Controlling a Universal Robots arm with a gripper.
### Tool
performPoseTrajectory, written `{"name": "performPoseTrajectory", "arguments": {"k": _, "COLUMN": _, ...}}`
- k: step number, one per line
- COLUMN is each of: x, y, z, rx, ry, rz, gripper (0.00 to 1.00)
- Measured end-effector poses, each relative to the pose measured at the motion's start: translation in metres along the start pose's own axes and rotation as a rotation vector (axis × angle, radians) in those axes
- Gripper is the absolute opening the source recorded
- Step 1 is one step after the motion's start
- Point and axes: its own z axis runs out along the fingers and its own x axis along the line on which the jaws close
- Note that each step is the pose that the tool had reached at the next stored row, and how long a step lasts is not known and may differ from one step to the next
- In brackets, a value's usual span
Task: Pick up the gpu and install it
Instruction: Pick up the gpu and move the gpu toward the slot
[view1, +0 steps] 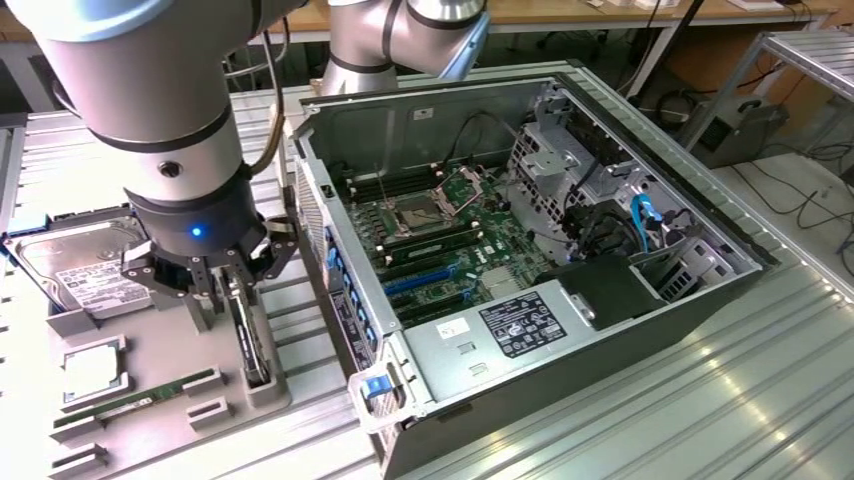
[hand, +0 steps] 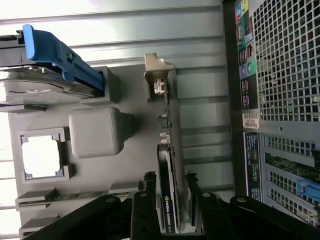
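1. Surface: we record 1 ribbed metal table, pale grey, streaked with glare.
2. Room: in the exterior view, 1 wooden bench runs along 12 o'clock. Loose cables lie on the floor at 3 o'clock of the case.
3. Computer case: it lies on its side mid-table, panel off, green motherboard exposed.
4. Grey tray: at 9 o'clock of the case. We count 1 hard drive at its 11 o'clock, 1 processor chip at 8 o'clock and 1 memory stick at 6 o'clock.
5. The gpu: it stands on edge in a slot at the tray's 3 o'clock side, its silvery bracket at the end away from the gripper.
6. Gripper: lowered over the gpu, jaws spread, 1 of its fingers on each side of the card. We see no pinch.
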Motion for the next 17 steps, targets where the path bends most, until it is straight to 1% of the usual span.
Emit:
{"name": "performPoseTrajectory", "arguments": {"k": 5, "x": 0.001, "y": -0.0006, "z": 0.0121, "rx": -0.0003, "ry": -0.0031, "rz": 0.0, "gripper": 0.36}}
{"name": "performPoseTrajectory", "arguments": {"k": 14, "x": 0.004, "y": -0.0015, "z": 0.03, "rx": -0.0004, "ry": -0.0041, "rz": 0.0, "gripper": 0.36}}
{"name": "performPoseTrajectory", "arguments": {"k": 17, "x": 0.004, "y": -0.0016, "z": 0.0307, "rx": -0.0002, "ry": -0.004, "rz": 0.0, "gripper": 0.36}}
